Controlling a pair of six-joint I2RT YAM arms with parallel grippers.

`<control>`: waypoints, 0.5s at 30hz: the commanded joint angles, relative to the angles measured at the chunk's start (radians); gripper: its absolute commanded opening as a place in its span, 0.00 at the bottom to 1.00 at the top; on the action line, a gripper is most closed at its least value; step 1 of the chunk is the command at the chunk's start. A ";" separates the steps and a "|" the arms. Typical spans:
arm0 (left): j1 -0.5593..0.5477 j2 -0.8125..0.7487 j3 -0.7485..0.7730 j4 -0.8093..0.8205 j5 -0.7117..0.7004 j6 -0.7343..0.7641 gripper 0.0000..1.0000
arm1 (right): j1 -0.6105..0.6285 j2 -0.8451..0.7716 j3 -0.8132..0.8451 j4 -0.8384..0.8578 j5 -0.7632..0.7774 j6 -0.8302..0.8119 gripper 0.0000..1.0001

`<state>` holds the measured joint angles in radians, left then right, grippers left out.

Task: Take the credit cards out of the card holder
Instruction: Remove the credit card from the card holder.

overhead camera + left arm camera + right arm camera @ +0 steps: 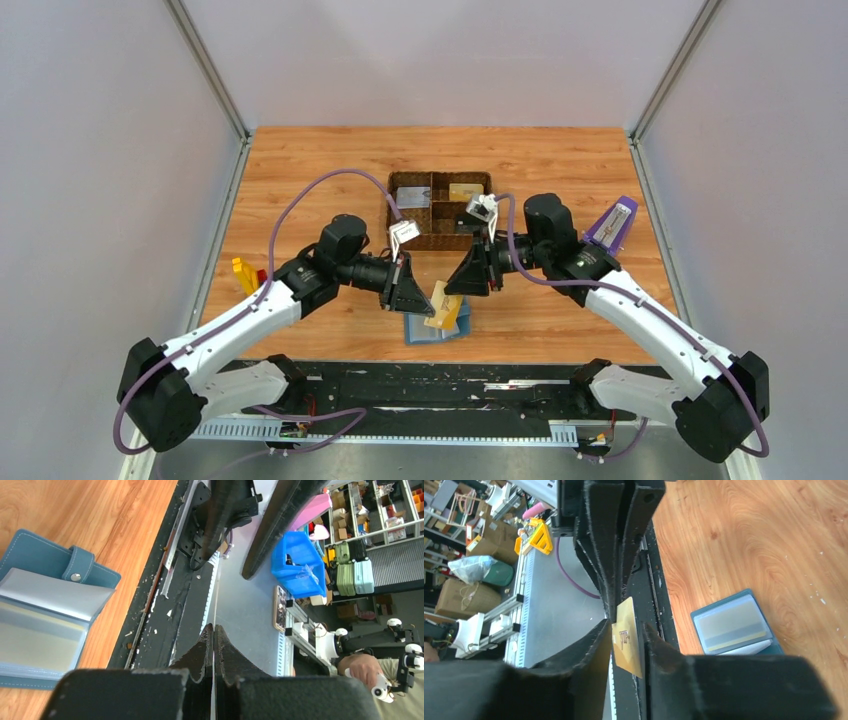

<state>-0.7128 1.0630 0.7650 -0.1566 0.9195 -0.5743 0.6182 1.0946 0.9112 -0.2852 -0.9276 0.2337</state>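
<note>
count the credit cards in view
4: a gold card held by the left pincer above the card holder; a silver card and a tan card in the woven tray's back compartments; a black card in its front right compartment. More may hide in the holder's pockets.

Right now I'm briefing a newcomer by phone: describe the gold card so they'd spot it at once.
On the wooden table, look to the middle of the near edge, where the blue card holder lies open. Just above it the left pincer pinches the gold card, the right pincer straddling it. It is the only gold thing lifted off the table.
</note>
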 commanded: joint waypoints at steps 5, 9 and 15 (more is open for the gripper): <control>0.006 0.005 0.061 -0.104 -0.094 0.088 0.08 | -0.007 -0.043 -0.021 0.073 -0.002 0.023 0.00; 0.039 -0.019 0.058 -0.103 -0.113 0.079 0.12 | -0.010 -0.050 -0.049 0.122 0.007 0.067 0.00; 0.102 -0.088 0.032 -0.086 -0.177 0.029 0.51 | -0.060 -0.077 -0.072 0.188 0.088 0.203 0.00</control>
<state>-0.6453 1.0447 0.7887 -0.2588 0.8021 -0.5247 0.5953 1.0595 0.8490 -0.1993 -0.8902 0.3305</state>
